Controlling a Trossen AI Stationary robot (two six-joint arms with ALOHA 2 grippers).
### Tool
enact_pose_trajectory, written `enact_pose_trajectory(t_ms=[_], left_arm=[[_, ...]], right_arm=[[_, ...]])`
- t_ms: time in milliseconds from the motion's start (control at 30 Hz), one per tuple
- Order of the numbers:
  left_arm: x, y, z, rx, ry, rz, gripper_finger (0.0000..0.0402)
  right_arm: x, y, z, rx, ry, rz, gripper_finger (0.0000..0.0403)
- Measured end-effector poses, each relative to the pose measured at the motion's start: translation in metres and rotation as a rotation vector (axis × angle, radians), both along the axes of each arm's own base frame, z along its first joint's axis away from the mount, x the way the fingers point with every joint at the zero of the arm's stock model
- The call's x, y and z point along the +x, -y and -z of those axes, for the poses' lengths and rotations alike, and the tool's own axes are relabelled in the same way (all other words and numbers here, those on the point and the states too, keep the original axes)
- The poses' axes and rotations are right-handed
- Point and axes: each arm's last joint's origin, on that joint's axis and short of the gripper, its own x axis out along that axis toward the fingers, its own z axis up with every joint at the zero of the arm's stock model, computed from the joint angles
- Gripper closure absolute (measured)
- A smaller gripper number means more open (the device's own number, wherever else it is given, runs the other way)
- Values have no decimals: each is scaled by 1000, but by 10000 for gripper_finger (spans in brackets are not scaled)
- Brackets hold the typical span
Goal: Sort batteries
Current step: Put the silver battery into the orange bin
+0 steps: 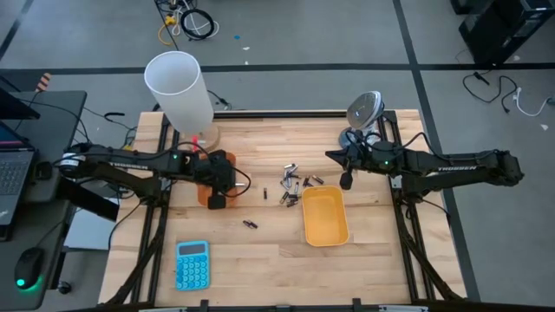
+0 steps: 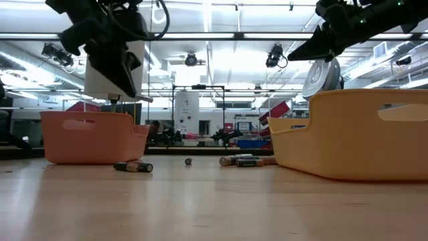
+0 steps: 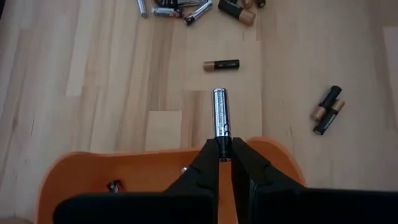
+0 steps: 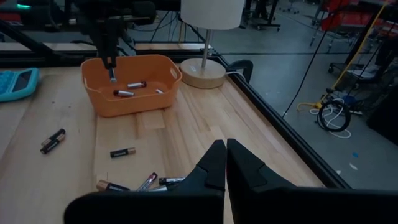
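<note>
My left gripper (image 3: 224, 149) is shut on a silvery battery (image 3: 220, 112) above the orange tray (image 1: 203, 195) at the table's left; in the right wrist view that battery (image 4: 112, 76) hangs over the tray's inside. A few batteries (image 4: 127, 90) lie in the orange tray. Several batteries (image 1: 293, 184) lie heaped at the table's middle, one (image 1: 264, 192) lies alone, and a pair (image 1: 251, 224) lies nearer the front. My right gripper (image 1: 346, 182) is shut on nothing, above the table beside the yellow tray (image 1: 325, 217). My left gripper pinches the silvery battery by one end (image 3: 221, 138) between its two fingertips. The fingers slant down from the table's left, and the battery runs on along them past their tips. It is lifted clear, above the orange tray.
A white lamp (image 1: 178, 87) stands on its round base behind the orange tray. A blue calculator (image 1: 192, 264) lies near the front left. A round grey device (image 1: 364, 111) stands at the back right. Bare wood lies along the front.
</note>
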Motion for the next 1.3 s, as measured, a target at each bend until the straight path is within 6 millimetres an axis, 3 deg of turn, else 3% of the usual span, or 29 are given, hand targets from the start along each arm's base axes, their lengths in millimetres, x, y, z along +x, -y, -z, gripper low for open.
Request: enact_pose_trajectory(t_ms=[233,400,567,900,1300], left_arm=[[-6,1,-15,-35,32,-52,386],[-10,1,-42,-65,53,-103,386],[-23,0,-58,-85,-43,-226,386],[-45,-4,-37,-91,-289,-672,386],[-22,-3,-5,-125,-385,-719,386]], right_arm=[[0,0,0,6,2,2,400],[0,0,-1,5,9,2,400],[0,0,-1,5,10,2,400],[0,0,-1,5,9,2,400],[0,0,0,4,2,2,400]])
